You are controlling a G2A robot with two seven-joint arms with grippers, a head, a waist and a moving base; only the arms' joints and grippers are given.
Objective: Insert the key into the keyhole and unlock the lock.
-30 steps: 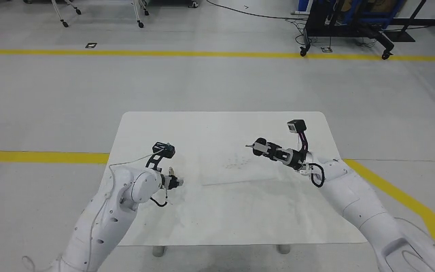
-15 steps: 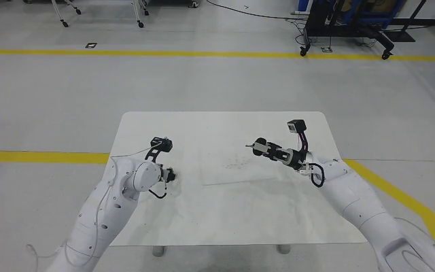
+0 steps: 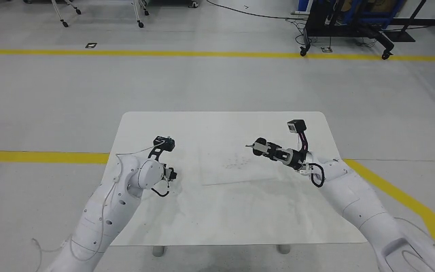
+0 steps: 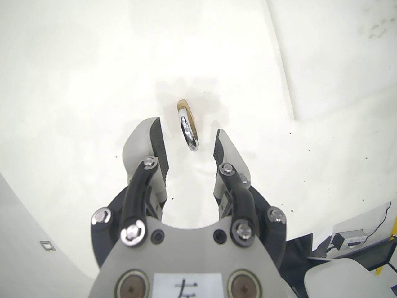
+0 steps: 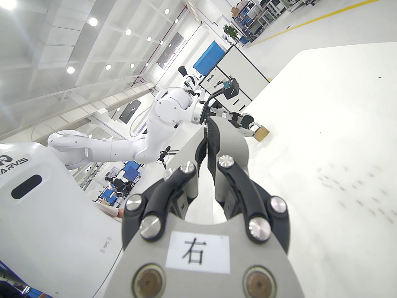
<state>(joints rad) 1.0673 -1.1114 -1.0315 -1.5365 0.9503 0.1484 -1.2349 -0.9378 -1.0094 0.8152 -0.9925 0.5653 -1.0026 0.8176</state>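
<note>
Lock (image 4: 185, 116): on counter (image 4: 93, 47), shackle between open jaws of left gripper (image 4: 188, 128). Right gripper (image 5: 207, 124): jaws closed, above counter.

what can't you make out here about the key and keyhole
Keyhole: left wrist view shows the lock edge-on; right wrist view, too small.
Key: fingers of the right gripper are shut, hiding anything pinched; top view, too small.
Top view: the lock is hidden under the left gripper.

Lock (image 4: 187, 125) on table (image 3: 272, 204) (left half) between left arm's fingers (image 4: 158, 144)
</note>
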